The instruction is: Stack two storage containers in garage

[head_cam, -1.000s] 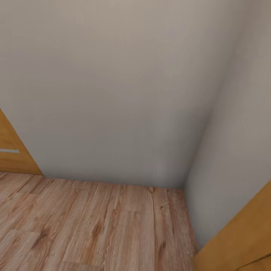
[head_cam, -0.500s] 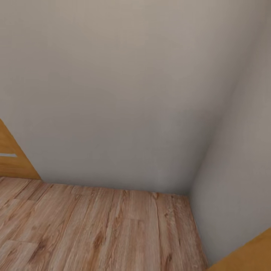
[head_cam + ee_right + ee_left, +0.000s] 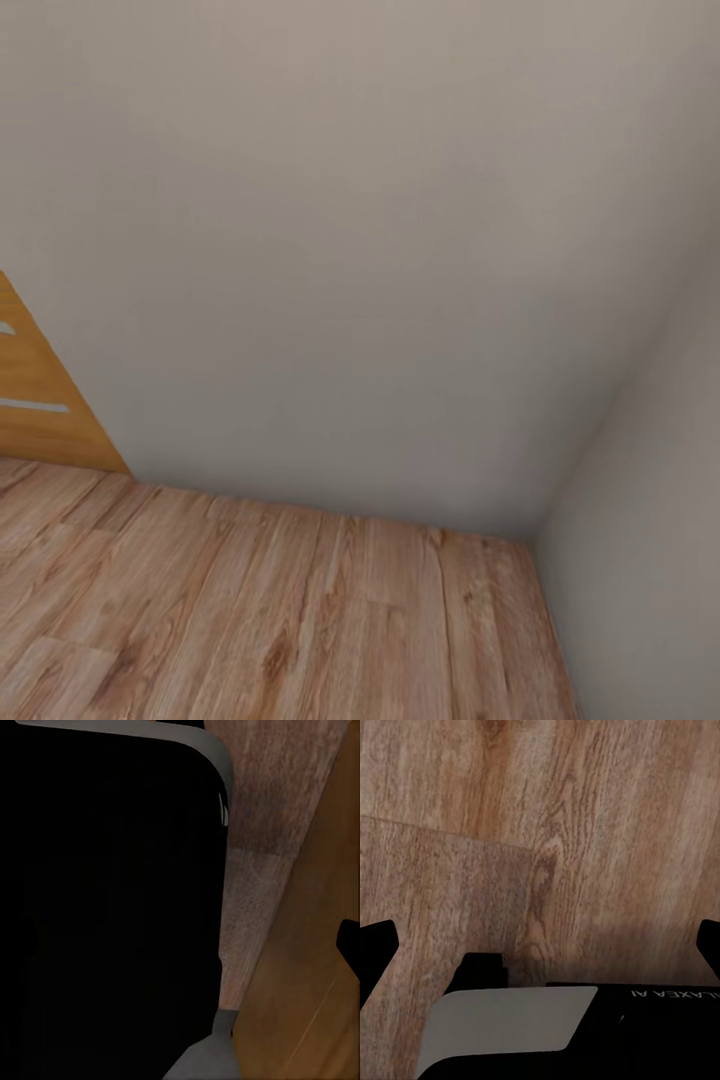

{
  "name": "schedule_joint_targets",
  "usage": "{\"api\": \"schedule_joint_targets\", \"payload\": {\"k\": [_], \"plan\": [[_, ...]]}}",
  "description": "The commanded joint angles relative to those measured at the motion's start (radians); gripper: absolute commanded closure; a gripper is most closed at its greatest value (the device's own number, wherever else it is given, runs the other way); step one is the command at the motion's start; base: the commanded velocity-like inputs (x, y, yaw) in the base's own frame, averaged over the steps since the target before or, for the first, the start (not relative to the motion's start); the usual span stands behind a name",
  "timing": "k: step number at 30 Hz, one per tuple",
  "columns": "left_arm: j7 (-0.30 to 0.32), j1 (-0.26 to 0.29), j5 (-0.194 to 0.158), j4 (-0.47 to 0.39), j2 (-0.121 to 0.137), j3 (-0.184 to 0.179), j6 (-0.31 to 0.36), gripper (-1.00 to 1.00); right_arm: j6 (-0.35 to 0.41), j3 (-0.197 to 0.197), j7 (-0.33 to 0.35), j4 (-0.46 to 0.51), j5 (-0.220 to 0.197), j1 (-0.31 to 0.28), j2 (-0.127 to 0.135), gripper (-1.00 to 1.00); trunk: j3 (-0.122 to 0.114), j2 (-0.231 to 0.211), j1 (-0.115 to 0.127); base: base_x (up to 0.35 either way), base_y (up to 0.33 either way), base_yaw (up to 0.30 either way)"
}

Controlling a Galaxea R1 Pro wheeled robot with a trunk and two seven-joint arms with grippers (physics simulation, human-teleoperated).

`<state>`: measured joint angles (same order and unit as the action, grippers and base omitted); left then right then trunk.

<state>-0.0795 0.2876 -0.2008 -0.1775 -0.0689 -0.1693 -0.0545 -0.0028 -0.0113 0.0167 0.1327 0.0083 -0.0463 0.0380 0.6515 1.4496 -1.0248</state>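
The two storage containers are out of view. In the left wrist view my left gripper (image 3: 540,945) hangs open over light wood planks (image 3: 585,817), its dark fingertips (image 3: 376,945) at the two side edges with nothing between them. In the right wrist view one dark fingertip (image 3: 349,941) of my right gripper (image 3: 180,945) shows at the frame's edge, set wide. The other finger is lost against the robot's black body (image 3: 105,900). Nothing is held there.
The head view faces a room corner: a pale grey wall (image 3: 340,250) ahead, a second grey wall (image 3: 650,560) at the right, wood plank flooring (image 3: 250,610) below. An orange wooden door (image 3: 40,420) stands at the left. An orange wood panel (image 3: 307,967) lies close beside my right gripper.
The whole head view has swung left: the wall corner has slid right and the orange panel at lower right has left the picture. Nothing in the room itself has moved.
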Motion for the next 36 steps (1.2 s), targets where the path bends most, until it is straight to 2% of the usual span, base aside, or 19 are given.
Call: {"api": "schedule_joint_targets", "payload": {"k": [1,17,36], "plan": [[-0.005,0.001,-0.009,0.001,0.000,-0.009,-0.004,-1.00,0.000,-0.001,0.002,0.001,0.001,0.000,0.000,-1.00,0.002,0.000,0.000,0.126,0.005,0.193],[-0.005,0.001,-0.009,0.001,-0.002,-0.009,-0.004,-1.00,0.000,-0.001,-0.001,0.001,0.001,0.000,0.000,-1.00,0.021,0.000,0.000,0.111,0.027,0.196],[-0.005,0.001,-0.010,0.002,-0.003,-0.009,-0.002,-1.00,0.000,-0.001,-0.001,0.001,0.001,0.000,-0.001,-1.00,0.043,0.000,0.000,0.233,0.181,0.197]]}}
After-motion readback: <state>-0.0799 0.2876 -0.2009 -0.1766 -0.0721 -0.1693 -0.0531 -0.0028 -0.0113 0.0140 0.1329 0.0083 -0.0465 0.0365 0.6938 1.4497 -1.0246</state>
